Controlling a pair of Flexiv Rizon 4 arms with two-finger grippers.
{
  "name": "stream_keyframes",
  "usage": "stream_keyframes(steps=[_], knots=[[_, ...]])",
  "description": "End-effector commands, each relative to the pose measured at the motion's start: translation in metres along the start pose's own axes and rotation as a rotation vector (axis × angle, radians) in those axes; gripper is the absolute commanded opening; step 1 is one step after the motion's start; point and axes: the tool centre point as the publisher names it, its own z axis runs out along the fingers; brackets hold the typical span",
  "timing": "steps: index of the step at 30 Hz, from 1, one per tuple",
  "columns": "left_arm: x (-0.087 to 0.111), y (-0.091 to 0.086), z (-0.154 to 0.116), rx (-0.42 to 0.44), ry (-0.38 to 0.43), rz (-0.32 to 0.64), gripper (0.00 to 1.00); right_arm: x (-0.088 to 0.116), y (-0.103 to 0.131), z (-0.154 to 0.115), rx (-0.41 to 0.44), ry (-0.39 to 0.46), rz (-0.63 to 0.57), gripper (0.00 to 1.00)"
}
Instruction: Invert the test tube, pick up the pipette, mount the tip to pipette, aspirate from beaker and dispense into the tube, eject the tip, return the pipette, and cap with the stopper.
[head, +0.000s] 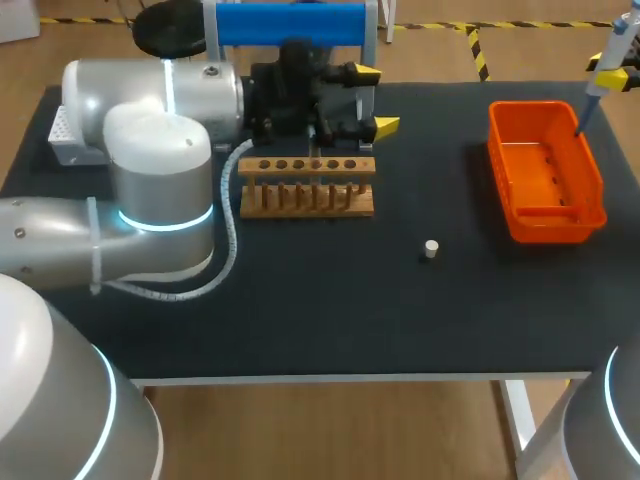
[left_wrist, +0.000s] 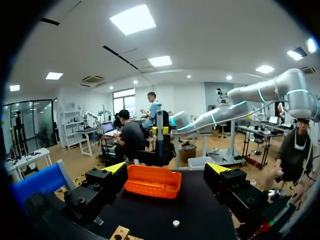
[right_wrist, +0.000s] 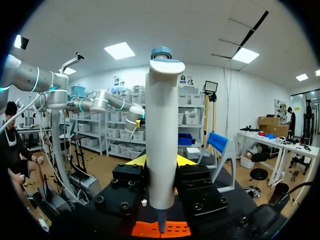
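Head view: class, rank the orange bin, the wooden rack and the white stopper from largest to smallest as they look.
1. orange bin
2. wooden rack
3. white stopper, by far the smallest

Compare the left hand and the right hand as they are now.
The left hand is open and empty; the right hand is shut on the pipette. The left hand sits by the wooden rack, the right hand by the orange bin. Both have yellow fingertips.

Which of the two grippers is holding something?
The right gripper: it clamps the pipette above the orange bin; the left gripper is open and empty.
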Motion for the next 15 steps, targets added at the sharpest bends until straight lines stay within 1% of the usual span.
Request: stream_keyframes(steps=[1,9,15], knots=[[-0.001,0.005,-0.013,0.038,-0.001,-0.007,1.0,0.0,0.001,0.0,0.003,0.001,0.0,0.0],[-0.004,0.01,-0.025,0.076,-0.02,-0.01,1.0,0.0,0.001,0.0,0.003,0.001,0.0,0.0],[-0.003,0.011,-0.028,0.081,-0.024,-0.013,1.0,0.0,0.001,0.0,0.003,0.001,0.0,0.0]])
